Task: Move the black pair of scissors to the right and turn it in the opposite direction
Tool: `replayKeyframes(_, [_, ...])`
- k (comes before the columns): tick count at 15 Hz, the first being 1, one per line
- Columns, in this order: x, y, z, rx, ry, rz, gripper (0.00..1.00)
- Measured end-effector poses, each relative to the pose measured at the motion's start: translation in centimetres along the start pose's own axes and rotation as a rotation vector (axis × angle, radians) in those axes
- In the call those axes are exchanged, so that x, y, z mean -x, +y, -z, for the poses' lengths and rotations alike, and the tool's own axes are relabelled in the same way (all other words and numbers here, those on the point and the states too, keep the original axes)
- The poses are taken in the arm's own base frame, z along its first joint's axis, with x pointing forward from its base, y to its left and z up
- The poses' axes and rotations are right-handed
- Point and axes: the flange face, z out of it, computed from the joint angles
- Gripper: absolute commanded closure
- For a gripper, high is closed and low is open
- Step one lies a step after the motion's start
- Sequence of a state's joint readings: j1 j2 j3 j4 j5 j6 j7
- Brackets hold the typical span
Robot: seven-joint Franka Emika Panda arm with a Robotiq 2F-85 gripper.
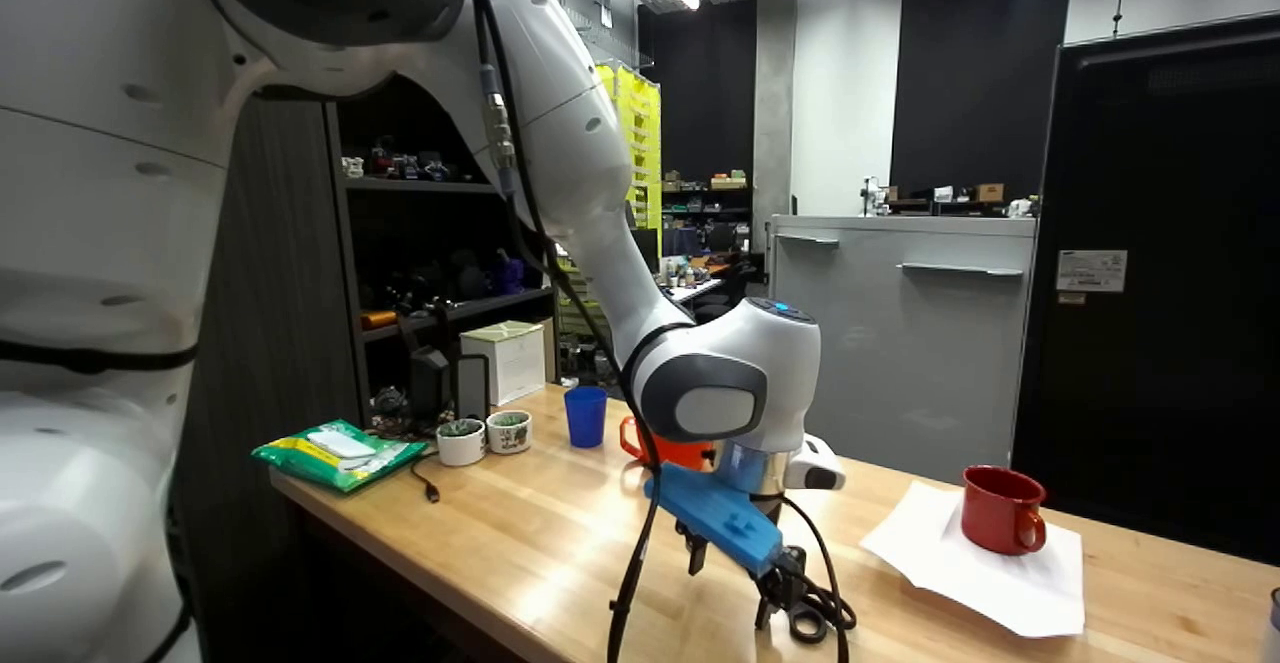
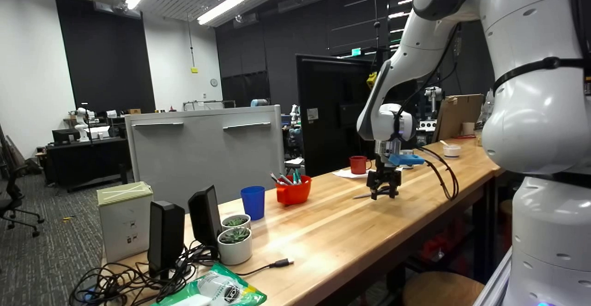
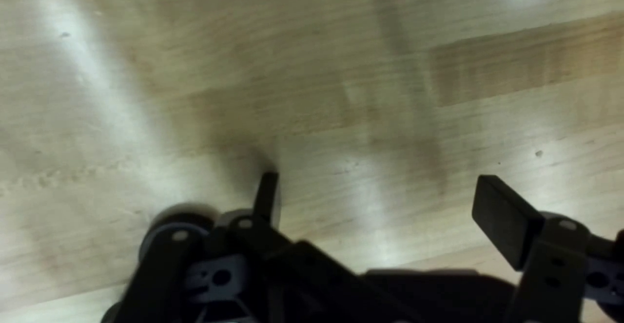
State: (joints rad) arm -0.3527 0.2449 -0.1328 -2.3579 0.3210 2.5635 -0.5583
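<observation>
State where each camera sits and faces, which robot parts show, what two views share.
In an exterior view: close by the arm, facing across the table; arm visible.
In an exterior view: near the green packet, facing along the table; arm visible.
Wrist view: wrist-mounted, facing down at the table; fingers show.
Shared by both exterior views: blue cup, red mug.

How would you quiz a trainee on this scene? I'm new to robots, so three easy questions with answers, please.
1. Pick one: what does the red mug stand on? A) a blue cup B) a sheet of white paper C) a green packet
2. True or false: the gripper is closed on the black scissors.
3. Count: how many small potted plants are there?

Key: 1. B. 2. False: its fingers stand apart, and the scissors lie on the table. 3. Two.
</observation>
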Motion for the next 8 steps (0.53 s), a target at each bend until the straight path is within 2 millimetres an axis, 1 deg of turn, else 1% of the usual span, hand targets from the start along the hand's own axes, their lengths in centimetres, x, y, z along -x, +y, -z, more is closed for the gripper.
replayKeyframes(8, [0.74,0.61,0.04,-0.003,-0.004,-0.037,0.00])
